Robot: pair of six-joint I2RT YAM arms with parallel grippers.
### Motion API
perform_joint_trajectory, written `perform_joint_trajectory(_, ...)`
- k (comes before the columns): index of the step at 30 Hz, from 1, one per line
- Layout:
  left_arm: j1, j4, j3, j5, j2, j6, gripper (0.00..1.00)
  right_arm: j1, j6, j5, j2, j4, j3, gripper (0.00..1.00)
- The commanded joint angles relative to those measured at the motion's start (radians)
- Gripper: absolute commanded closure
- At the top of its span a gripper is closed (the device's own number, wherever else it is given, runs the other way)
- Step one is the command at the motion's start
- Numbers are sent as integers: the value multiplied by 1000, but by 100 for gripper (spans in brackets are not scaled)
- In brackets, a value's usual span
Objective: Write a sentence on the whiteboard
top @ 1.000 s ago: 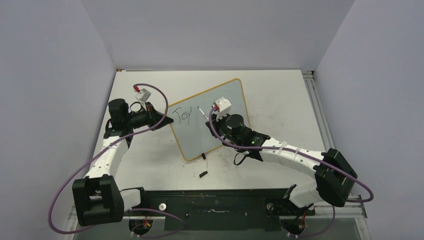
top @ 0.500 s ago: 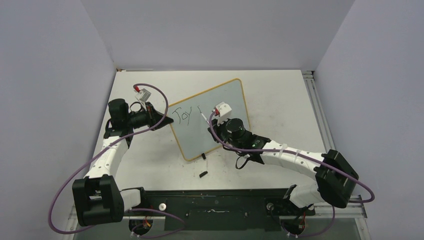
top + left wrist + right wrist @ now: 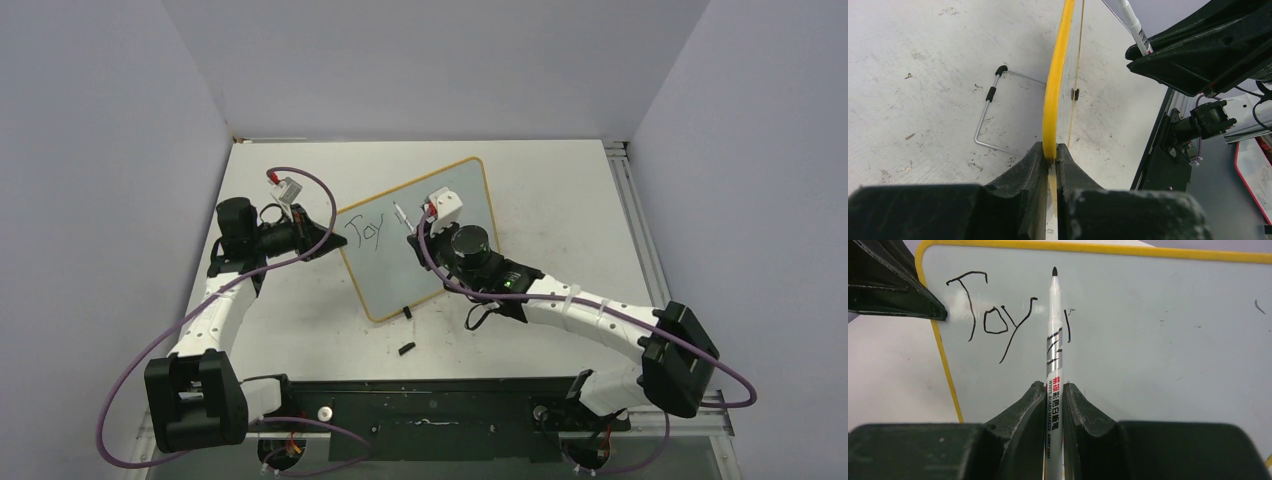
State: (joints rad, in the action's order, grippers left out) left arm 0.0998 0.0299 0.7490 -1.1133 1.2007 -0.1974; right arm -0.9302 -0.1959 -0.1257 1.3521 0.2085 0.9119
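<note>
Pinching the marker [image 3: 1053, 340], the right gripper [image 3: 1052, 390] should press lightly while the left gripper [image 3: 1049, 152], clamping the whiteboard [image 3: 1173, 315], steadies it.

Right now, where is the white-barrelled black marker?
Right wrist view, centre: the marker is clamped in the right hand, its tip pointing at the yellow-framed whiteboard, between "Joy" and the short stroke beside it.

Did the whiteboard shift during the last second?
No. The whiteboard lies at the same angle to the far edge of the table.
</note>
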Motion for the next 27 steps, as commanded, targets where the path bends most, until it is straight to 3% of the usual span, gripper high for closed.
perform_joint_trajectory(1, 7, -2, 39, -17, -20, 20, 100, 7, 24, -15, 47, 42, 68, 95)
perform_joint_trajectory(27, 6, 1, 41, -19, -18, 16, 100, 21, 3, -5, 83, 49, 63, 95)
